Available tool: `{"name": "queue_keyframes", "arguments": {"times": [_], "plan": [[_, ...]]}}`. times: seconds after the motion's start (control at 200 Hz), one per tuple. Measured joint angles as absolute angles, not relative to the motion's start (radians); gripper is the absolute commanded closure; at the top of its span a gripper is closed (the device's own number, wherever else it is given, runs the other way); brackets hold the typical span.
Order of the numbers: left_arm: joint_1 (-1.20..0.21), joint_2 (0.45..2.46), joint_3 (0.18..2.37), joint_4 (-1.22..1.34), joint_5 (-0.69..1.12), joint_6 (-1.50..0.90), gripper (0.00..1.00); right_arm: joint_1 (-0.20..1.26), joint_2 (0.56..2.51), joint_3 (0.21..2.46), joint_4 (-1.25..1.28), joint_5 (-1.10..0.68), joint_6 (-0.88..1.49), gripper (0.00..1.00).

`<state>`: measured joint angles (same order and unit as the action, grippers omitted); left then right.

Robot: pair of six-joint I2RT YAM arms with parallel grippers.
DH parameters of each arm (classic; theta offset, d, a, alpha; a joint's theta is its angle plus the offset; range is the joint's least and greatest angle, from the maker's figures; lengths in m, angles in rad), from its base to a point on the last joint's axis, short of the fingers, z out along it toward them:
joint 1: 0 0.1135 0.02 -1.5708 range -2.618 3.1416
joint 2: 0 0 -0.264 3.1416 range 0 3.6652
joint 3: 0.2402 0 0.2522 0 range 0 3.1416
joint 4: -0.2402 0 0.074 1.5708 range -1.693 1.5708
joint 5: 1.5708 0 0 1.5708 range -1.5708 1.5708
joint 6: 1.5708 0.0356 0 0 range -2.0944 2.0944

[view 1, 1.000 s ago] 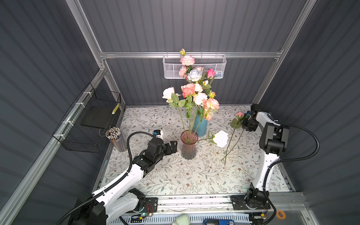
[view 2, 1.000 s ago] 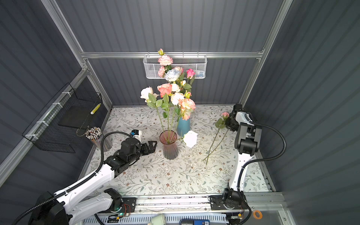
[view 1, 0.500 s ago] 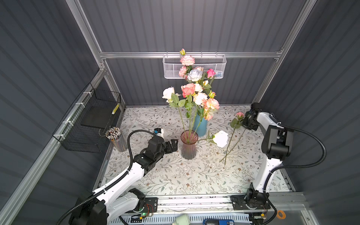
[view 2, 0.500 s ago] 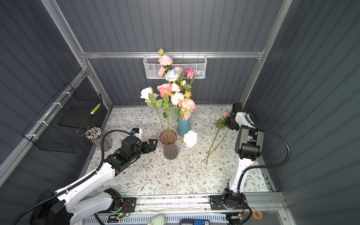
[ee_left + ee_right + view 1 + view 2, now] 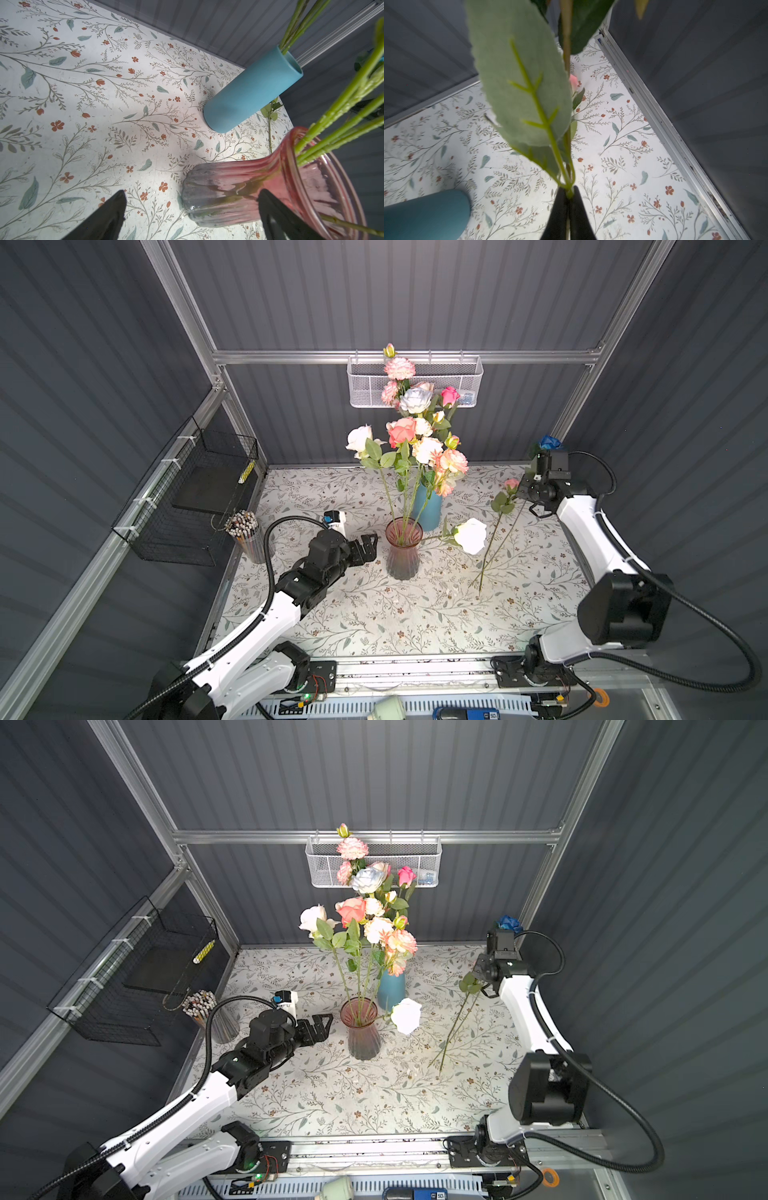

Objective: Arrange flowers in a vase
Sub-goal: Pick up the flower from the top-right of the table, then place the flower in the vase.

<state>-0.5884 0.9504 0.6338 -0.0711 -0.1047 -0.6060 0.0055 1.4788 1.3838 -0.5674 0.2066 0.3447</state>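
- The right claw has just pinched fully shut on a green stem, right at a leaf joint. A second ago its jaws stood slightly apart.
- The right arm's elbow has sunk toward the front rail, while the claw itself stays in the back right corner of the bench.
- The held stem has not risen yet: in both top views its lower end lies on the bench where it was, beside the loose pink bud.
- A blue bloom shows just behind the wrist. It probably tops the held stem, though the join is hidden.
- The left claw has not changed: wide open, empty, just beside the pink glass vase.
- Most flowers stand in the blue vase. A few stems are in the pink one, with a white rose drooping over its rim.
- The grasp looks secured, so a lift and carry to a vase should follow. Held near its top, the long stem may swing.
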Motion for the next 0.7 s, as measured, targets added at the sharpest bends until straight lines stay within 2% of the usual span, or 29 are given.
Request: {"name": "queue_keyframes", "arguments": {"times": [0.39, 0.56, 0.7], "plan": [[-0.588, 0.856, 0.693, -0.145, -0.108, -0.611, 0.0, 0.236, 1.052, 1.324, -0.42, 0.199, 0.355, 0.96], [-0.588, 0.773, 0.733, -0.164, -0.092, -0.583, 0.0, 0.335, 0.97, 1.321, -0.336, 0.198, 0.353, 0.95], [-0.588, 0.707, 0.748, -0.156, -0.027, -0.552, 0.0, 0.398, 0.976, 1.343, -0.279, 0.209, 0.311, 0.95]]}}
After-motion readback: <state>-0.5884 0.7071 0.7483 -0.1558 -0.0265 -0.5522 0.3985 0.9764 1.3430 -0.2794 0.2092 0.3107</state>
